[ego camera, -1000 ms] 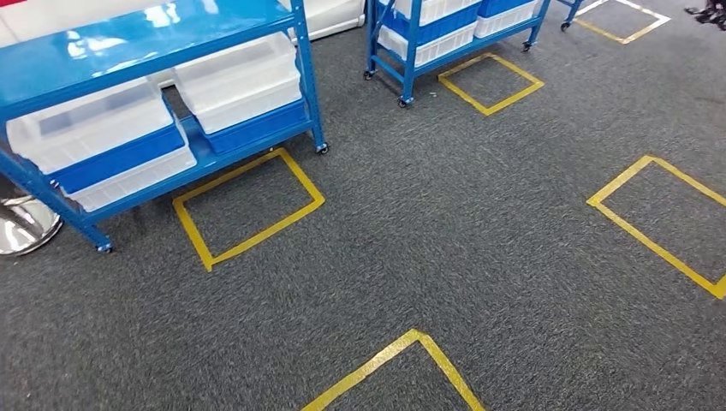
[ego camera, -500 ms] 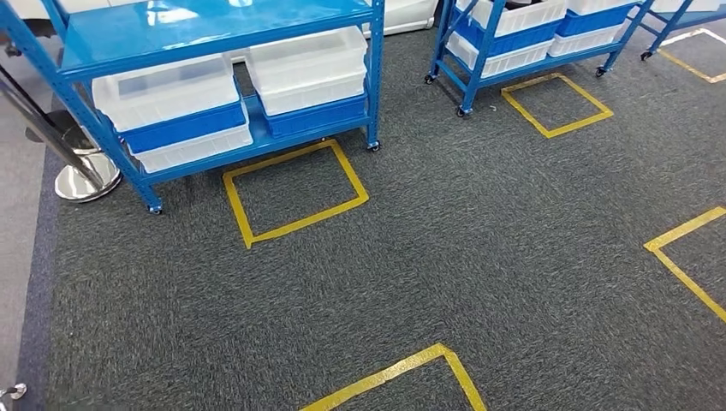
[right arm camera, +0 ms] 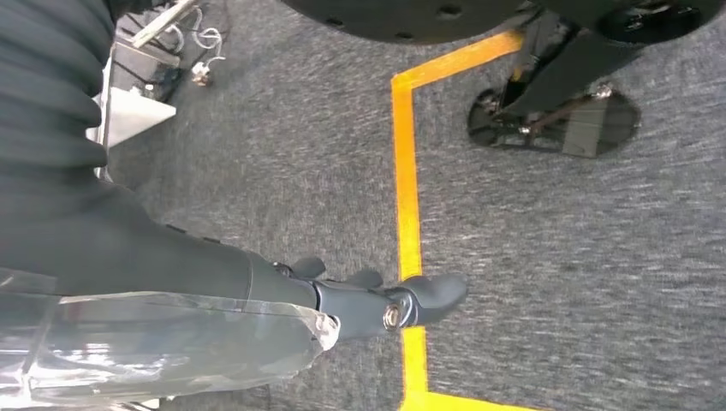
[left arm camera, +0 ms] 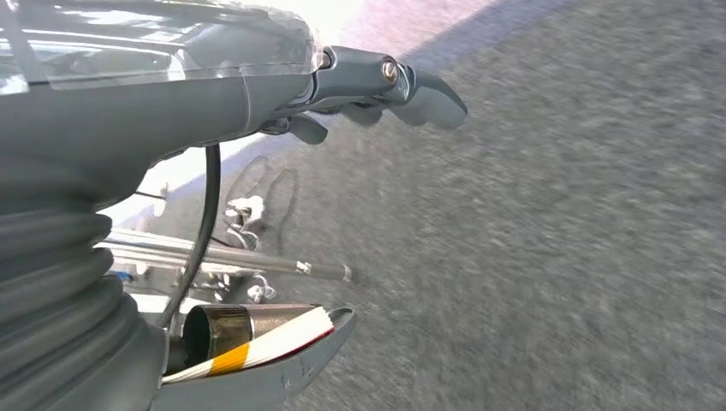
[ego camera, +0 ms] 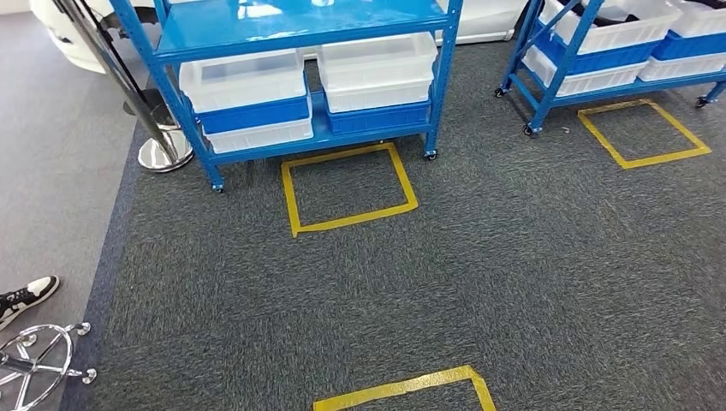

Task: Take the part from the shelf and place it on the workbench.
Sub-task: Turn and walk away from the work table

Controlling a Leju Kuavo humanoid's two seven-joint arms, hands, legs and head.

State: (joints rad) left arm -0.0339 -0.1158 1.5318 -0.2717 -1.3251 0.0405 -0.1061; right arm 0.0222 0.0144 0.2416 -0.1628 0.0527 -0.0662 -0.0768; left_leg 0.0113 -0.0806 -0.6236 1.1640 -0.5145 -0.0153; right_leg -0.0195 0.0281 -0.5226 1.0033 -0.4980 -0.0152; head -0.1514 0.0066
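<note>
A blue wheeled shelf (ego camera: pixel 308 26) stands ahead at the top middle of the head view. Its lower level carries white bins (ego camera: pixel 377 68) stacked on blue ones (ego camera: pixel 257 113); I cannot make out what is in them. A second blue shelf (ego camera: pixel 556 81) at the top right holds more bins, one with dark items (ego camera: pixel 609 12) in it. My left hand (left arm camera: pixel 377 86) hangs over the grey carpet, fingers loosely apart and holding nothing. My right hand (right arm camera: pixel 377 300) hangs the same way above a yellow tape line (right arm camera: pixel 409 214), with nothing in it.
A yellow taped square (ego camera: pixel 349 187) marks the carpet in front of the near shelf, another (ego camera: pixel 644 133) lies before the right shelf. A chrome stanchion base (ego camera: pixel 163 152) stands left of the shelf. At lower left are a person's shoe (ego camera: pixel 26 295) and a chrome chair base (ego camera: pixel 38 368).
The whole picture has shifted right and down as my view turned left. The near shelf now sits top centre, and the light floor, shoe and chair base have come into sight.
</note>
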